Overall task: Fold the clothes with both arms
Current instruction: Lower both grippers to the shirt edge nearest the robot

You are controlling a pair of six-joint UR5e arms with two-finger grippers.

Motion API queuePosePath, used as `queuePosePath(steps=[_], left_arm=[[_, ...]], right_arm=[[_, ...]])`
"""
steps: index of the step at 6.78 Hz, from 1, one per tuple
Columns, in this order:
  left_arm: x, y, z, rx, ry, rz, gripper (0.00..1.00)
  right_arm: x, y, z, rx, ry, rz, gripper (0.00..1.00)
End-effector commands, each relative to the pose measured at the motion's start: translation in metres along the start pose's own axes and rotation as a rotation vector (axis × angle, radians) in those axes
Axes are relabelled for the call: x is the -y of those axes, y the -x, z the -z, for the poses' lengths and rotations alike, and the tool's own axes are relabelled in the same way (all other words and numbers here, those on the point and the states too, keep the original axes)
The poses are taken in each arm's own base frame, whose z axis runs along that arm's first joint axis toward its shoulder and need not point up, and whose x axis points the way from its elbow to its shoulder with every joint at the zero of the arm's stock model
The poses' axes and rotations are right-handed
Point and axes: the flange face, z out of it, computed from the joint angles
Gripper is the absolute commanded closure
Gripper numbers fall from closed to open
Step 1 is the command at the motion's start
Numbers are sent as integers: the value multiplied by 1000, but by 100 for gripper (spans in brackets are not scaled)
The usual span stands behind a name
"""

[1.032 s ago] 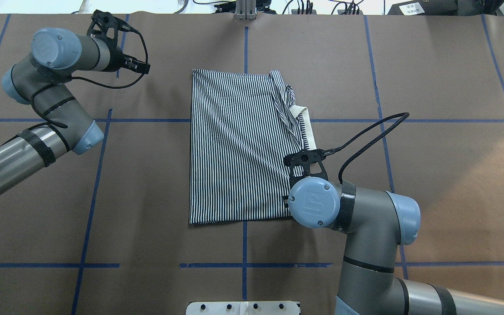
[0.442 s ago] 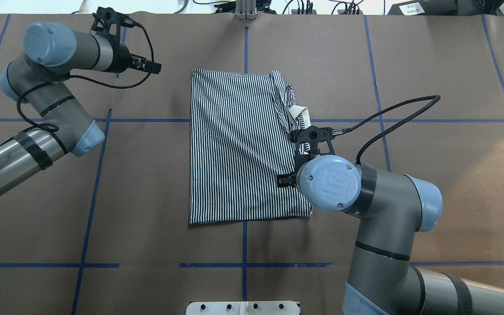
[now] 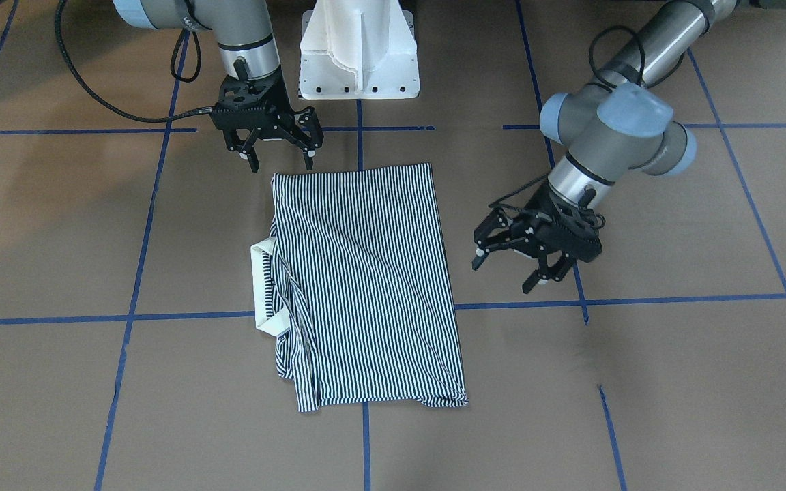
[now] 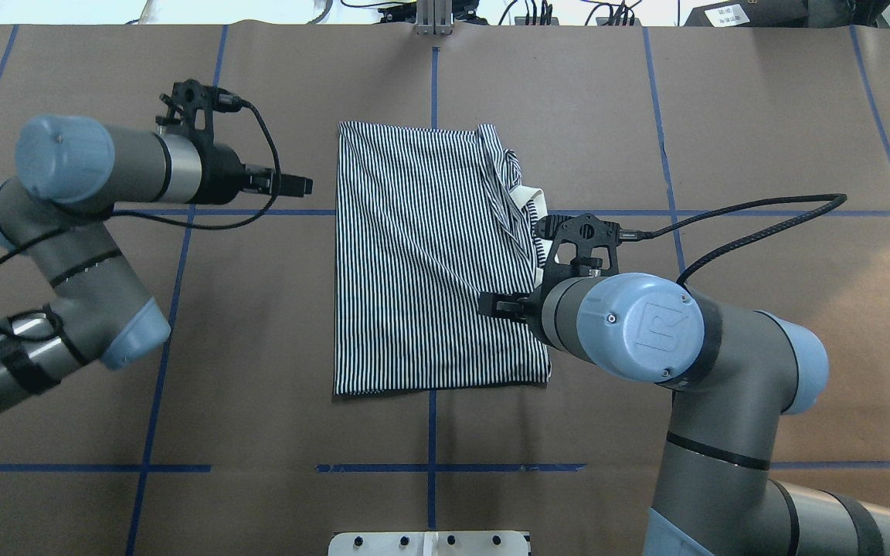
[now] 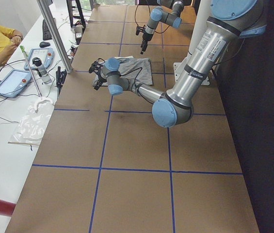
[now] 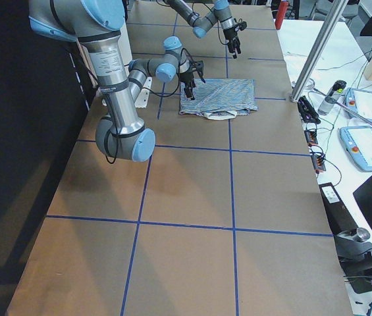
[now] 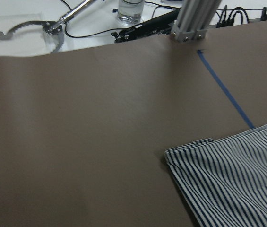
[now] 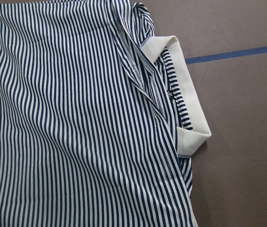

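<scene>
One polo shirt [image 3: 366, 286], two grippers. Shirt lies between left gripper [image 3: 503, 274] and right gripper [image 3: 282, 164]; both spread wide, empty.

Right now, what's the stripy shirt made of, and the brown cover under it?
Shirt: looks like soft knit cloth, maybe cotton, matt; it lies limp with gentle creases.
Its collar: thicker plain white fabric that holds a folded edge.
Cover: seems to be brown paper, matt, with faint ripples; blue tape lines are stuck on it.
</scene>
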Motion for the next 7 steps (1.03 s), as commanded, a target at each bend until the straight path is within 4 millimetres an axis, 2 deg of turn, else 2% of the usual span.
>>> queuePosePath(steps=[1,2,3,4,7], left_arm=[[-109,-65,13,-57,10,196,0],[-151,-86,-2,-26,3,299,0],[-183,-105,-9,24,6,455,21],[-199,-115,-11,85,24,531,36],[-212,-119,-15,125,42,540,36]], right_arm=[[-3,-25,3,124,-9,-87,0],[-3,-30,-1,118,-11,-97,0],[-3,-32,-2,115,-12,-101,0],[-3,-32,-1,117,-12,-104,0],[-3,-34,-5,106,-16,-105,0]])
